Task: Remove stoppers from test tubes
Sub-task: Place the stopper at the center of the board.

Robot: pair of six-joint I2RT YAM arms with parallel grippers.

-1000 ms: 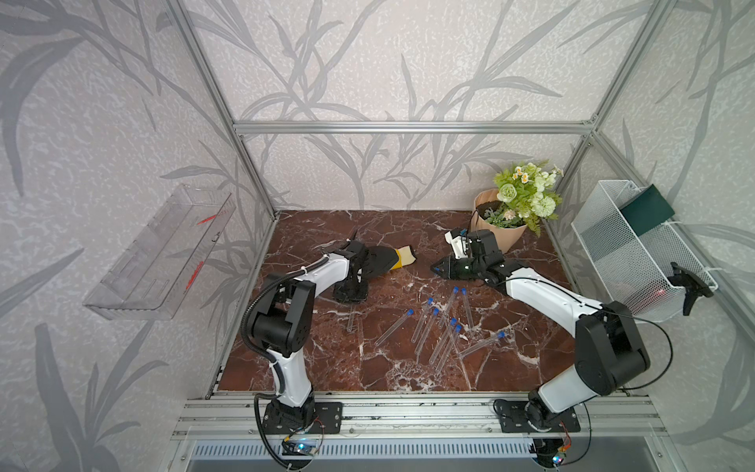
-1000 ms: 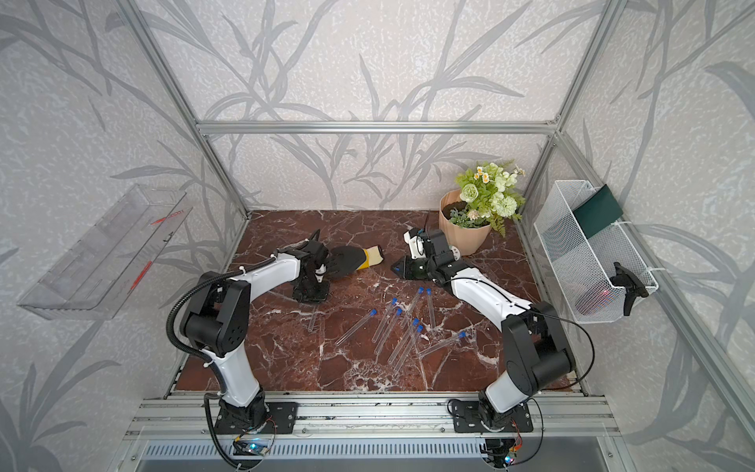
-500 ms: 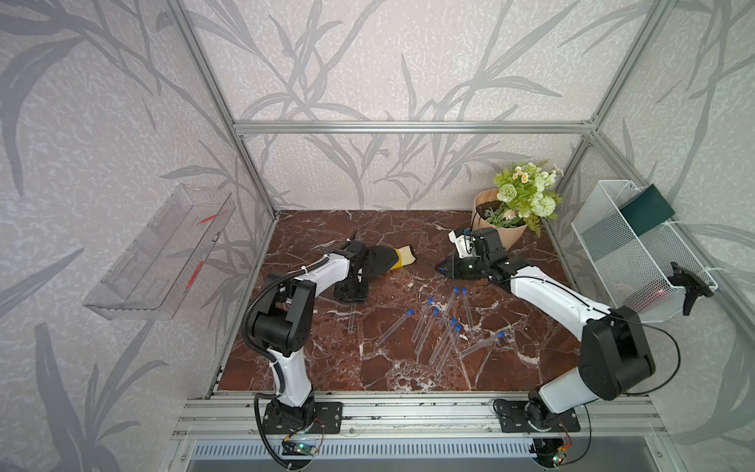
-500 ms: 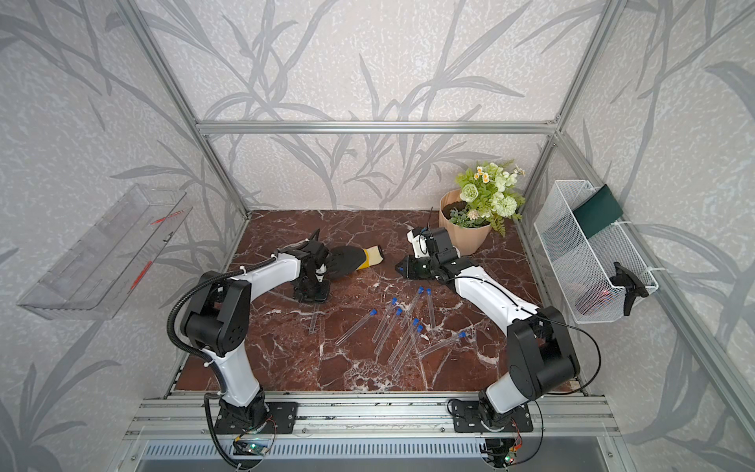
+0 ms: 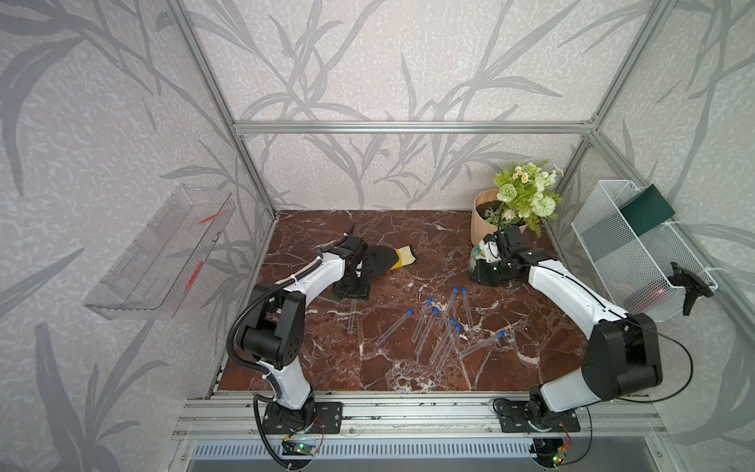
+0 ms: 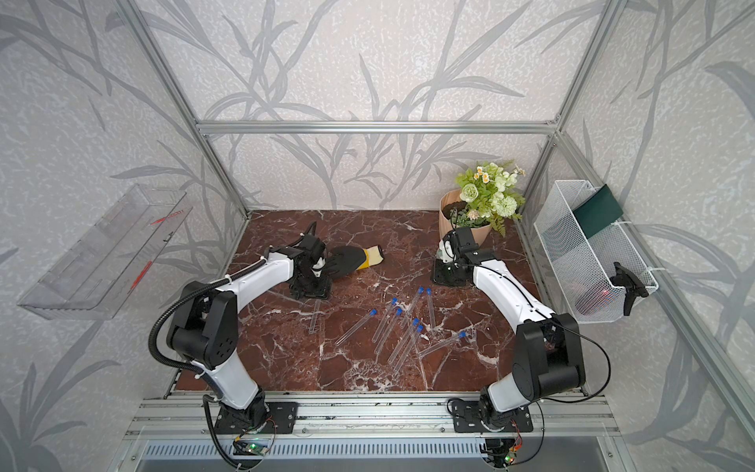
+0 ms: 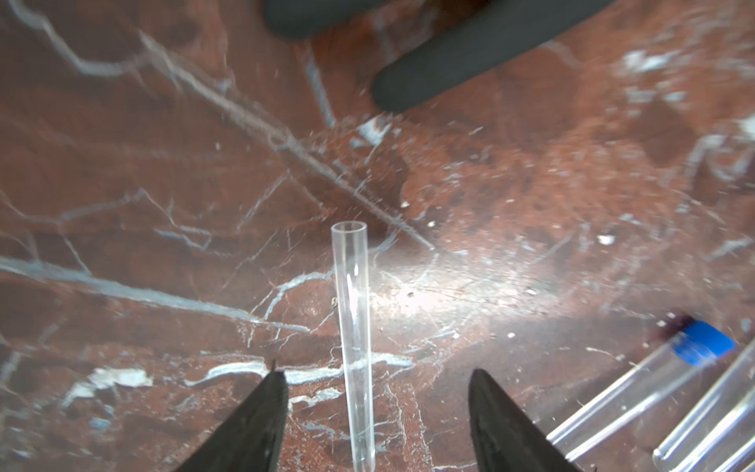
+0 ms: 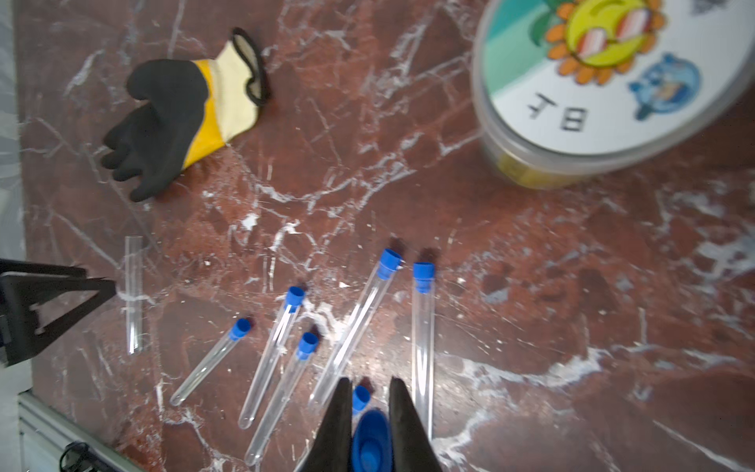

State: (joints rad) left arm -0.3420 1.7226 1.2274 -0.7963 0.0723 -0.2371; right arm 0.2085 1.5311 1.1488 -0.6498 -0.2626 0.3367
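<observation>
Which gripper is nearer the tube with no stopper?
Left. The left gripper stands open astride the uncapped tube; the right gripper, shut on a blue stopper, sits beyond the capped tubes.

Glossy marble tabletop (image 5: 367,367), clear smooth test tubes (image 8: 423,327), matt plastic stoppers (image 8: 423,271), rubber-coated knit glove (image 8: 163,122).

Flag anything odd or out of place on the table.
Black-and-yellow work glove lies behind the capped test tubes, out of place here. One uncapped test tube lies apart from them; all lie loose at mixed angles. No spill or breakage visible.
</observation>
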